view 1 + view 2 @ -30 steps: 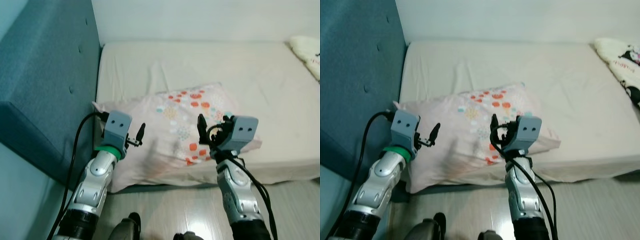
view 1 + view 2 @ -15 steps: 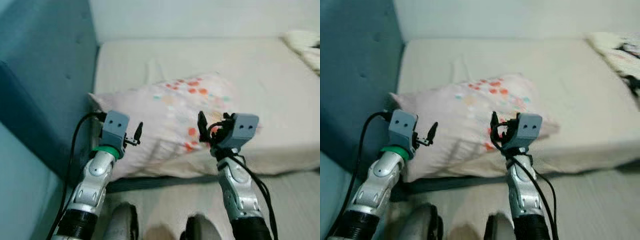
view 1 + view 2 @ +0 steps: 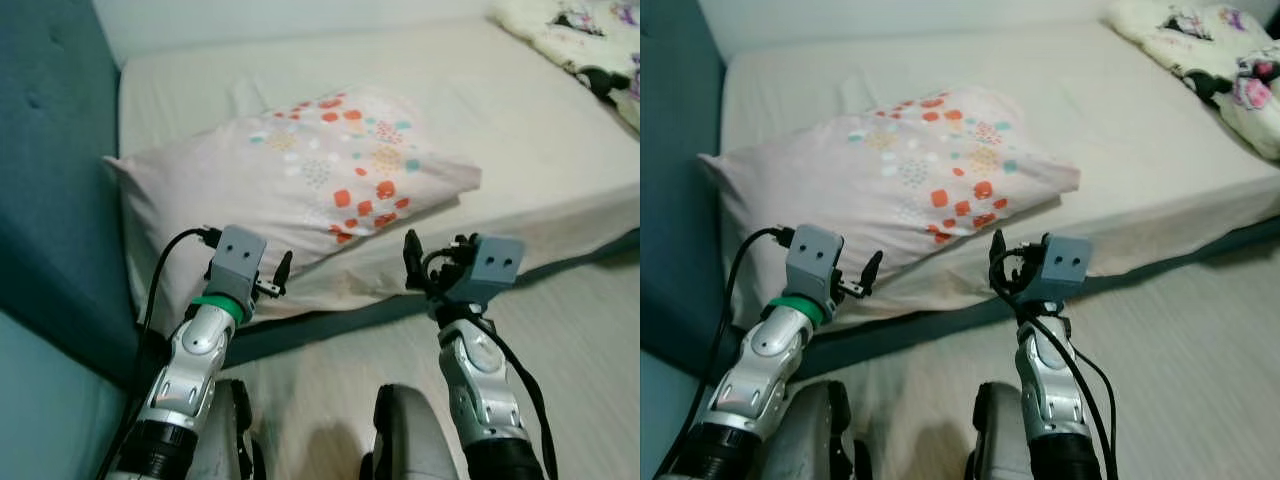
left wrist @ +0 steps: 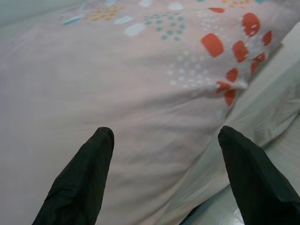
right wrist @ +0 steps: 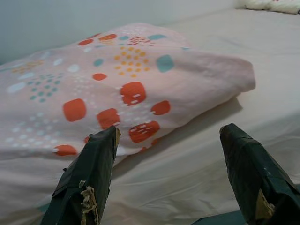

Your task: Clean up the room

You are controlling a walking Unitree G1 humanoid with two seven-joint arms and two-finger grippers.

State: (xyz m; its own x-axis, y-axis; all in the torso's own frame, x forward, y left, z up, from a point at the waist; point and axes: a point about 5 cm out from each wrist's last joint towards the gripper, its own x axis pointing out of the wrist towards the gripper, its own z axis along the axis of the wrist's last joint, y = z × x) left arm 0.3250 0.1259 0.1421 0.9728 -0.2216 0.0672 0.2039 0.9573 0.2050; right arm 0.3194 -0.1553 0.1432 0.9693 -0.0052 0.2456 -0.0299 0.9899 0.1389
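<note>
A pale pink pillow (image 3: 290, 170) with orange and teal spots lies flat on the cream mattress (image 3: 520, 150), close to the headboard end. My left gripper (image 3: 283, 272) hangs open in front of the bed's edge, just short of the pillow's near side. Level with it, my right gripper (image 3: 410, 262) is also open, below the pillow's spotted corner. In the left wrist view the pillow (image 4: 140, 84) lies past the spread fingers (image 4: 79, 187). The right wrist view shows the pillow's corner (image 5: 140, 89) beyond its taped fingers (image 5: 89, 178). Nothing is held.
A blue padded headboard (image 3: 50, 200) rises on the left. A white patterned blanket (image 3: 590, 40) lies bunched at the mattress's far right. Light wood floor (image 3: 580, 310) runs along the bed's near side. My own feet (image 3: 400, 440) stand on it.
The whole view has shifted: I have bent down towards the bed and turned right. Both grippers, earlier over the pillow, now hang before the bed's edge, still open. The pillow stays on the mattress.
</note>
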